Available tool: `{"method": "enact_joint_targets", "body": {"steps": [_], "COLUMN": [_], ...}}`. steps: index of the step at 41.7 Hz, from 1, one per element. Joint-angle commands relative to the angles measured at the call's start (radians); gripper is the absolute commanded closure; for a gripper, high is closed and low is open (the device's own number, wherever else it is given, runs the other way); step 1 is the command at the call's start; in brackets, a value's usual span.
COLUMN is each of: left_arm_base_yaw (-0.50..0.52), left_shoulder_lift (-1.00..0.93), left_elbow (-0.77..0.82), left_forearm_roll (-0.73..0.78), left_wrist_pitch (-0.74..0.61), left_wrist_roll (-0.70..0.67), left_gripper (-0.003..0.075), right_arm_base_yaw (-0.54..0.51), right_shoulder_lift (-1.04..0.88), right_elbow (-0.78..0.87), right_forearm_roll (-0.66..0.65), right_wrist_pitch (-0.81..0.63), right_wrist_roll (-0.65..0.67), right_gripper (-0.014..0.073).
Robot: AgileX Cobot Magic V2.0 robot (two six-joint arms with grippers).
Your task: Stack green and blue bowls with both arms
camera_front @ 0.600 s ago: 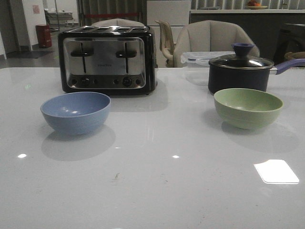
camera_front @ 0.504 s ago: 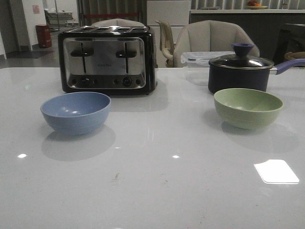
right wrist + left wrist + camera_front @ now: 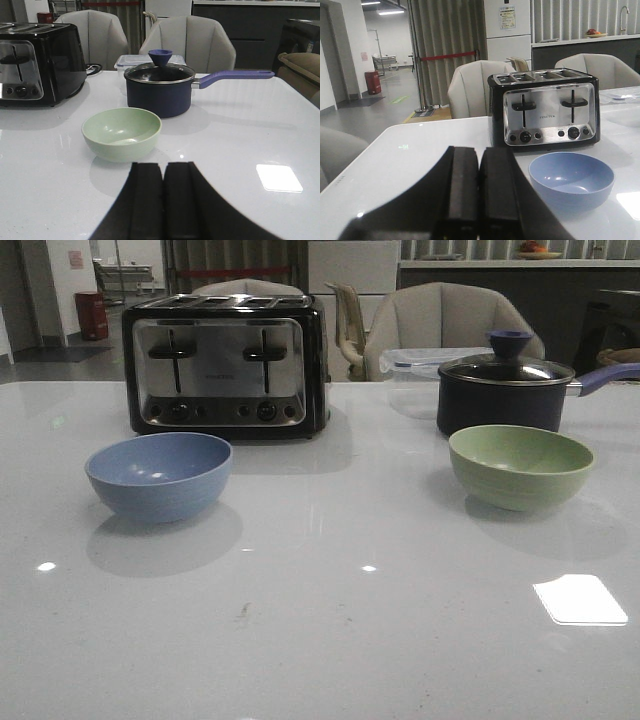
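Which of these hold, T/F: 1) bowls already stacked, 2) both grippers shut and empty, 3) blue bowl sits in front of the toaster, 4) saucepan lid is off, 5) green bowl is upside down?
1. Bowls stacked: false. The blue bowl and green bowl stand apart on the table.
2. Both grippers shut and empty: true. The left gripper and right gripper have fingers pressed together, holding nothing.
3. Blue bowl in front of the toaster: true.
4. Saucepan lid off: false. The lid sits on it.
5. Green bowl upside down: false. It stands upright, opening up.
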Motion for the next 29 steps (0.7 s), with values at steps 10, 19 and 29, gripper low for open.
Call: {"method": "enact_joint_targets", "body": {"steps": [10, 19, 29], "left_arm_base_yaw": [0.0, 0.0, 0.0], "left_shoulder_lift": [-0.017, 0.03, 0.214], "left_elbow": [-0.076, -0.345, -0.644], "left_forearm_roll": [-0.054, -0.05, -0.05], "left_wrist_pitch": [-0.178, 0.049, 0.244], "left_wrist_roll": [0.001, 0.001, 0.001], "left_gripper": [0.0621, 0.0621, 0.0621], "right_arm_base_yaw": [-0.001, -0.001, -0.001], "right_shoulder_lift": [-0.02, 0.037, 0.262], "right_elbow": [-0.095, -0.346, -0.651], "right_forearm_roll": [-0.001, -0.002, -0.002], "right_wrist_pitch": [-0.127, -0.012, 0.246], "right_wrist_roll": [-0.009, -0.009, -0.009], "right_gripper": [0.0557, 0.0557, 0.0557]}}
